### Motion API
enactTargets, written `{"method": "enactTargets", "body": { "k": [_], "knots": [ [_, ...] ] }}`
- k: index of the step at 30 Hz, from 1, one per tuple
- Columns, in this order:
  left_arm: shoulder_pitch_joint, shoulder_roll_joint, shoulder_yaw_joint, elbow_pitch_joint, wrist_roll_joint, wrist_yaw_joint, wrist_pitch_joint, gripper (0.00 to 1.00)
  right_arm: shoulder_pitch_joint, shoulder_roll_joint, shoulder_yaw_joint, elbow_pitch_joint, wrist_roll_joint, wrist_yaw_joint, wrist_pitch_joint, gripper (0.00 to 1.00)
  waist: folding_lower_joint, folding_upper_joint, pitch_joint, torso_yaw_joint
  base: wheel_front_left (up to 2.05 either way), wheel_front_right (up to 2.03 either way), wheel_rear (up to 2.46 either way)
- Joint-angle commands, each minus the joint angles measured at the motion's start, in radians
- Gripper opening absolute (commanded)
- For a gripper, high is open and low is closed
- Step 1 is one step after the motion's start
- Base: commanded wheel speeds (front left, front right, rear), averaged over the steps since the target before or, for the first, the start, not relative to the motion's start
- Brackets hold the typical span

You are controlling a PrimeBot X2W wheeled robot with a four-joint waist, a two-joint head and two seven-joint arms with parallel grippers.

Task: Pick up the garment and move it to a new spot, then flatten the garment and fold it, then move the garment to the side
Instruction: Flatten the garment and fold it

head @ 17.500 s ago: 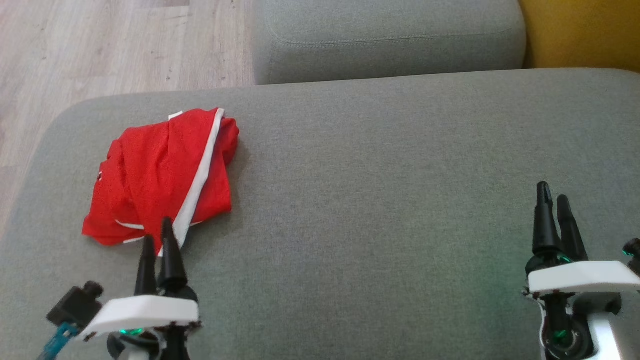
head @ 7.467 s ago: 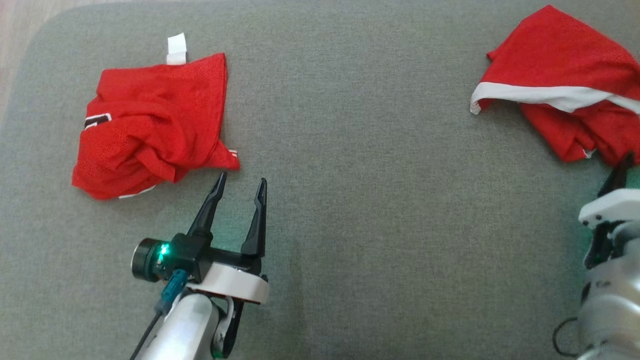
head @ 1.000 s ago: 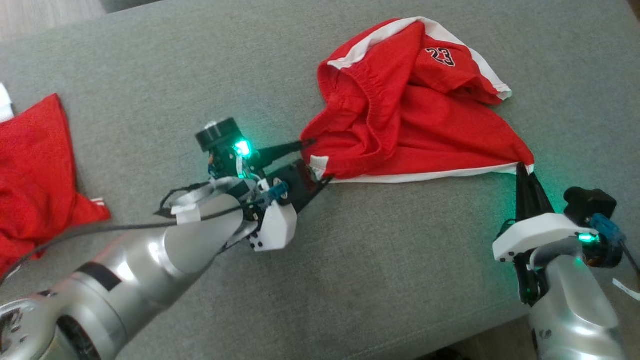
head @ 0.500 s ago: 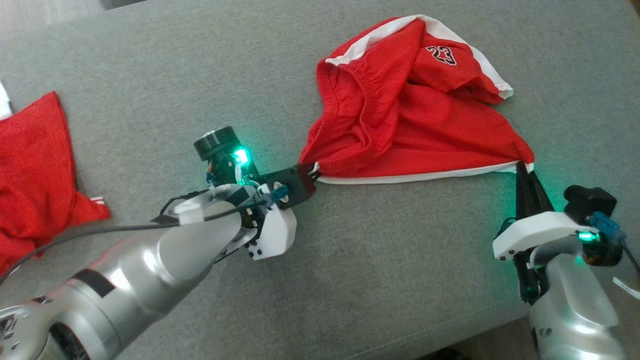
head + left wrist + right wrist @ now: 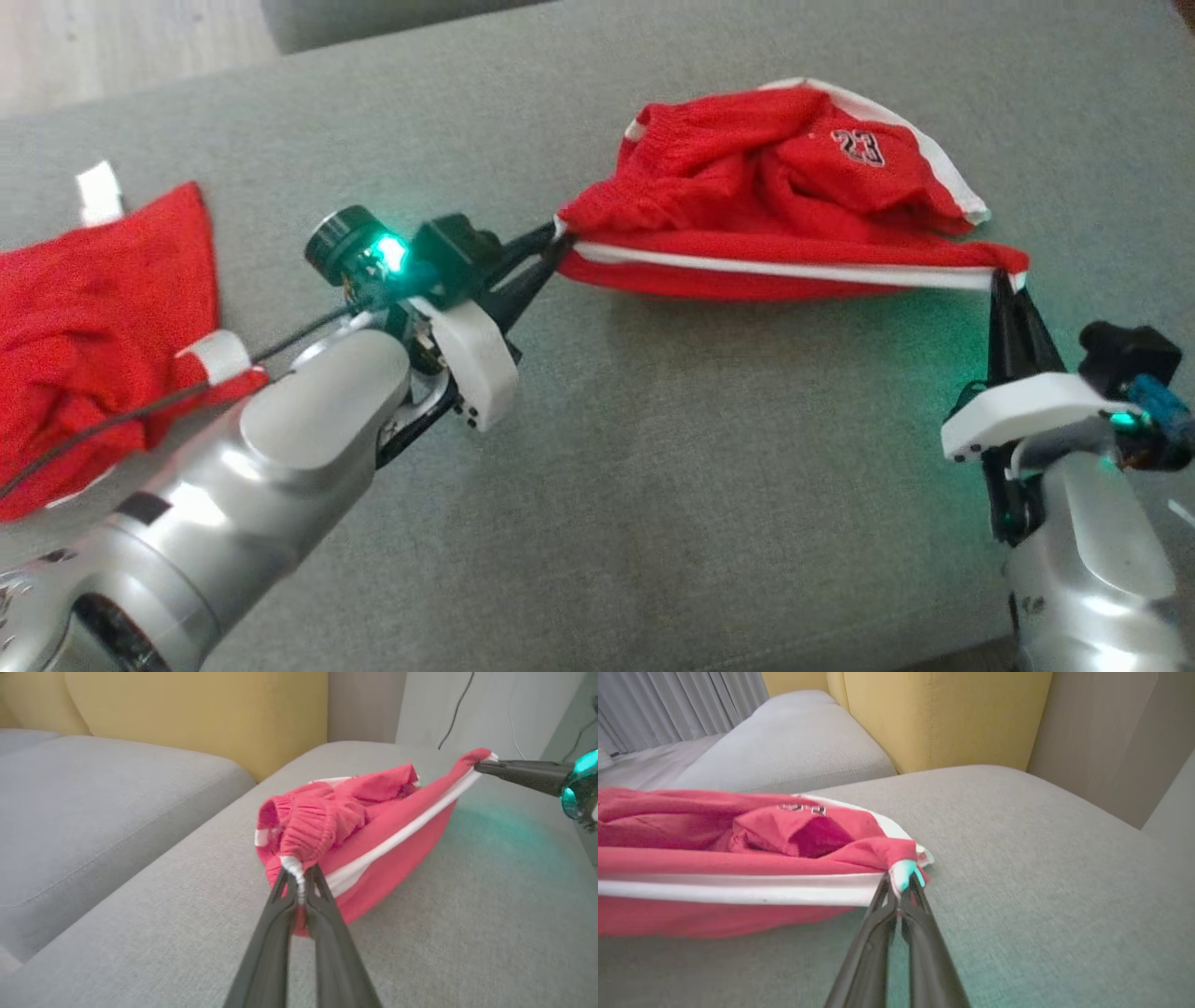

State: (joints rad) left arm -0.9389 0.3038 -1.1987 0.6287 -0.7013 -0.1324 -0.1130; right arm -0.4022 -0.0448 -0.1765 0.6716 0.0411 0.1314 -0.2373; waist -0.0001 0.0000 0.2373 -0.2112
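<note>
**A:** Where is the garment right now?

**B:** The red garment [image 5: 794, 177] is in the upper right of the head view, strung between both grippers over the grey sofa seat [image 5: 700, 448]. Its near edge, with the white stripe [image 5: 775, 271], is pulled into a nearly straight line. The rest bunches up behind that edge, with a "23" print facing up.

**A:** Is it off the seat?

**B:** The stretched edge is raised and throws a shadow below it. In the left wrist view the sagging underside seems to touch the seat, but I cannot tell for sure.

**A:** What about the left gripper?

**B:** The left gripper [image 5: 557, 241] sits left of centre, pointing toward the upper right. Its fingers are pressed together on the end of the elastic waistband [image 5: 303, 835], and a bit of white trim is pinched between the tips.

**A:** And the right one?

**B:** The right gripper [image 5: 1006, 278] is at the right edge, pointing up the frame. It is clamped tight on the opposite corner, where the stripe ends.

**A:** Anything else around?

**B:** A second red garment [image 5: 84, 317] lies crumpled at the left edge, well apart from the first. A yellow cushion [image 5: 210, 714] stands at the top of both wrist views, and there is wooden floor [image 5: 121, 37] in the upper left of the head view.
</note>
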Motion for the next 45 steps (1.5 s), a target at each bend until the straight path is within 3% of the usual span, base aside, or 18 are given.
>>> {"method": "enactTargets", "body": {
  "k": [1, 12, 18, 24, 33, 45],
  "knots": [
    [-0.038, 0.03, 0.056, -0.008, -0.025, 0.002, -0.019, 0.0, -0.038, -0.005, 0.015, -0.046, 0.0, -0.001, 0.01, 0.0, 0.0001, 0.0, -0.027, 0.018, 0.0, 0.0, 0.0],
    [0.004, 0.044, 0.174, -0.056, -0.198, 0.016, -0.053, 0.0, -0.121, -0.029, 0.107, -0.278, -0.032, -0.001, 0.176, 0.0, 0.0001, 0.0, -0.155, 0.061, 0.0, 0.0, 0.0],
    [-0.02, 0.061, 0.259, -0.115, -0.259, 0.093, -0.052, 0.0, -0.244, -0.104, 0.187, -0.38, 0.015, -0.001, 0.266, 0.0, 0.0001, 0.0, -0.227, 0.094, 0.0, 0.0, 0.0],
    [-0.066, 0.082, 0.349, -0.198, -0.304, 0.183, -0.054, 0.0, -0.364, -0.158, 0.24, -0.437, 0.003, -0.001, 0.254, 0.0, 0.0001, 0.0, -0.272, 0.141, 0.0, 0.0, 0.0],
    [-0.058, 0.13, 0.39, -0.32, -0.314, 0.294, -0.028, 0.0, -0.356, -0.158, 0.264, -0.438, -0.044, -0.001, 0.257, 0.0, 0.0001, 0.0, -0.311, 0.192, 0.0, 0.0, 0.0],
    [-0.014, 0.168, 0.357, -0.379, -0.326, 0.342, 0.062, 0.0, -0.26, -0.163, 0.272, -0.359, 0.01, -0.001, 0.401, 0.0, 0.0001, 0.0, -0.314, 0.214, 0.0, 0.0, 0.0]
  ]
}}
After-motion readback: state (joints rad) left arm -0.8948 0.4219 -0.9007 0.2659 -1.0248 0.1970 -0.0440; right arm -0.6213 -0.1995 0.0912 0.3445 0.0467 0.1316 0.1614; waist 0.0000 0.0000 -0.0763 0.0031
